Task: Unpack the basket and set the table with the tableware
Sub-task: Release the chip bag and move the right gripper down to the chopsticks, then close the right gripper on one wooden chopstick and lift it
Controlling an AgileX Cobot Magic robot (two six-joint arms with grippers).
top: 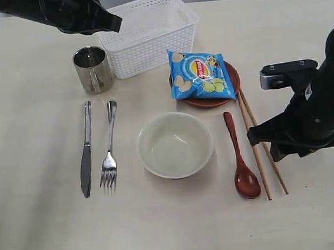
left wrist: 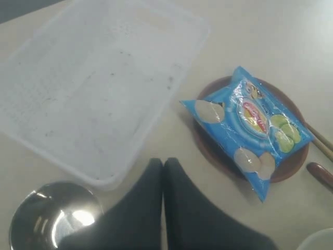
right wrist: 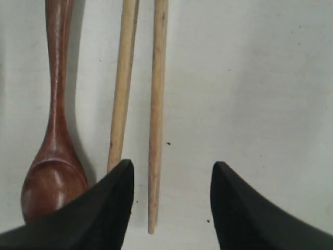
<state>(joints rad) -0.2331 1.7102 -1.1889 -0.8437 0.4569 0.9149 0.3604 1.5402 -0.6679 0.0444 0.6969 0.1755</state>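
The white basket (top: 147, 44) stands empty at the back of the table (top: 46, 225). My left gripper (top: 115, 25) hovers shut over its front left corner, holding nothing (left wrist: 164, 162). Laid out in front are the steel cup (top: 92, 69), knife (top: 86, 149), fork (top: 108, 145), cream bowl (top: 175, 145), wooden spoon (top: 240, 156) and chopsticks (top: 258, 146). The brown plate (top: 207, 102) lies under a blue snack bag (top: 202, 74). My right gripper (right wrist: 171, 166) is open just above the chopsticks' near ends (right wrist: 156, 104), with one stick lying on the table between its fingers and the spoon (right wrist: 54, 172) beside them.
The snack bag (left wrist: 247, 127) covers most of the plate (left wrist: 208, 148) to the right of the basket (left wrist: 88, 88). The cup (left wrist: 47, 219) stands close under my left gripper. The right arm's dark body (top: 319, 110) rises over the table's right side.
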